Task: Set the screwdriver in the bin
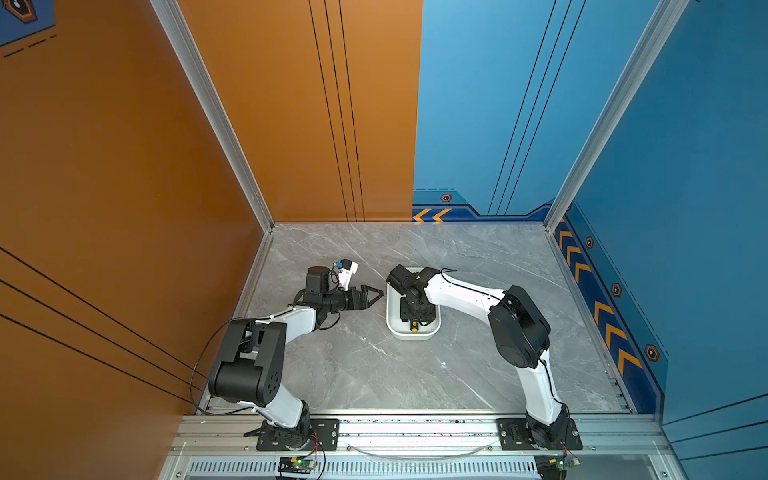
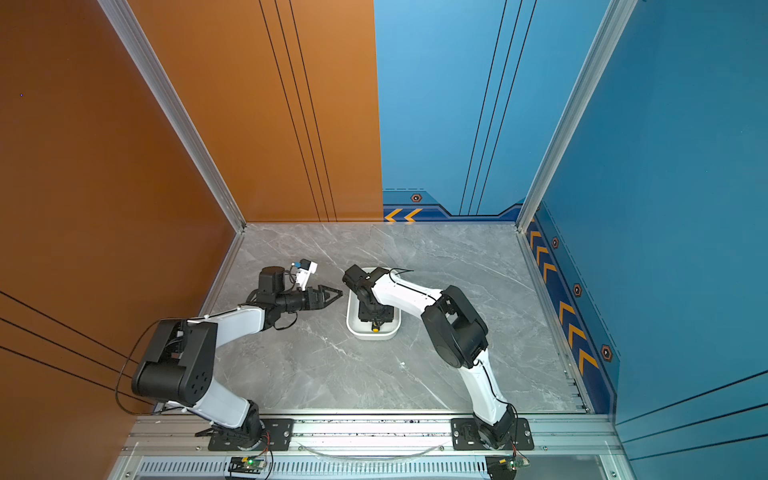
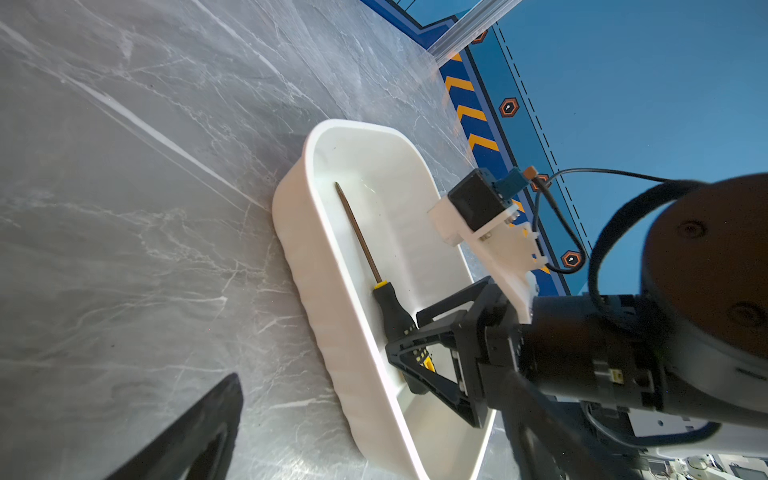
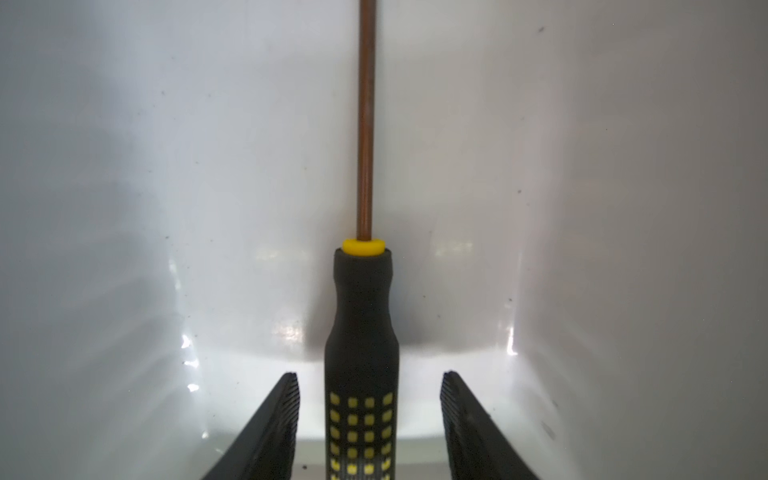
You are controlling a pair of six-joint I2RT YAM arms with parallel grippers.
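Observation:
The screwdriver (image 4: 361,316), with a black handle dotted yellow and a thin shaft, lies flat on the floor of the white bin (image 3: 316,291). In both top views only its yellow end (image 1: 414,328) (image 2: 375,328) shows below the wrist. My right gripper (image 4: 369,374) reaches down into the bin (image 1: 392,328) and is open. Its fingers stand on either side of the handle with a gap on each side. The left wrist view shows it (image 3: 405,332) straddling the handle. My left gripper (image 1: 380,291) (image 2: 340,294) hovers just left of the bin, its fingers wide apart, holding nothing.
The bin (image 2: 353,328) stands mid-table on grey marble. Orange and blue walls close off the left, back and right. An aluminium rail with both arm bases runs along the front edge. One left finger (image 3: 199,432) shows dark over the table.

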